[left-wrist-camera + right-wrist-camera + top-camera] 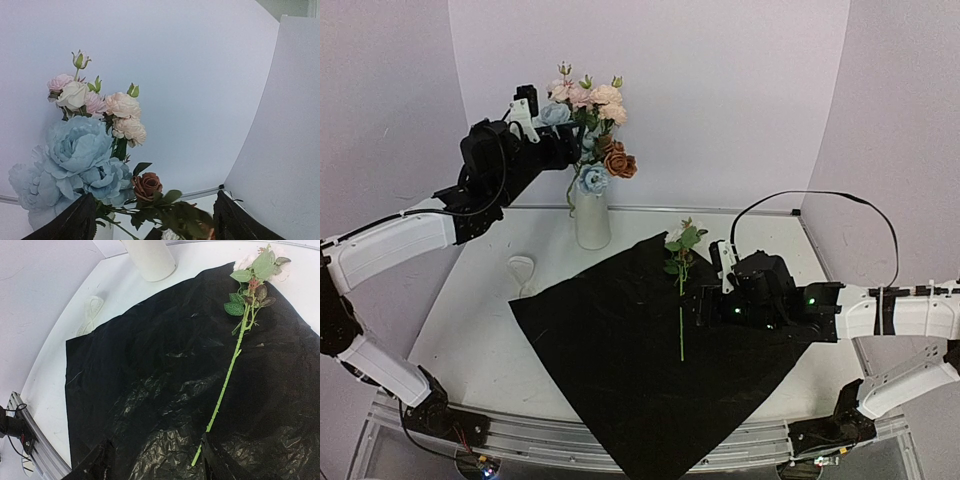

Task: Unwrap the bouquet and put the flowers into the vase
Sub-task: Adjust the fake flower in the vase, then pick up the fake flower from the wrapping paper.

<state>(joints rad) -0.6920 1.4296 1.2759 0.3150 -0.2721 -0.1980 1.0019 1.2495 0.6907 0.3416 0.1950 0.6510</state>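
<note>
Your flowers [588,110] stand in the vase [592,218]. The vase is upright at the back of the table [470,330], a bit left of the middle. You can see pink, peach, white and blue blooms, and a rust one hanging low on the right side. (The big blue ones fill much of the left wrist view.)

One single flower [681,310] is not in the vase. It lies flat on the black sheet [610,350]. Its pale bloom and leaves point to the back wall, and its green stem points to the near edge. The sheet is spread out like a diamond. Its far corner comes near the vase and its near corner reaches the front edge. The ribbon [522,268] lies on the bare table, left of the sheet and apart from the vase.

Your left gripper [154,200] is up high, right beside the bunch. Its fingers are wide apart. Leaves and stems sit between them, but neither finger is seen pinching anything.

Your right gripper [156,445] is low over the sheet, just right of the stem. Its fingers are apart too, and it holds nothing. The cut end of the stem lies just beside one finger.
</note>
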